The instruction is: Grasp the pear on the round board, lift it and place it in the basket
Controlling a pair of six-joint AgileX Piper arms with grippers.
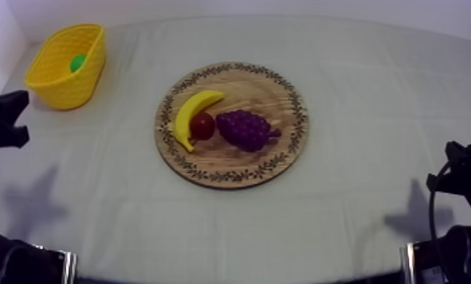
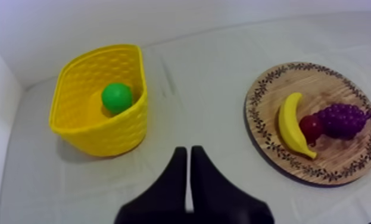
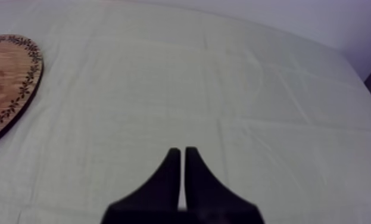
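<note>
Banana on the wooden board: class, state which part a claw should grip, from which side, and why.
Grip the banana across its width, a little toward its far end, coming straight down. It lies flat on the wooden board, so only its narrow width offers opposite sides. The small red fruit sits against its inner curve near the middle, so the far end probably leaves more room.
</note>
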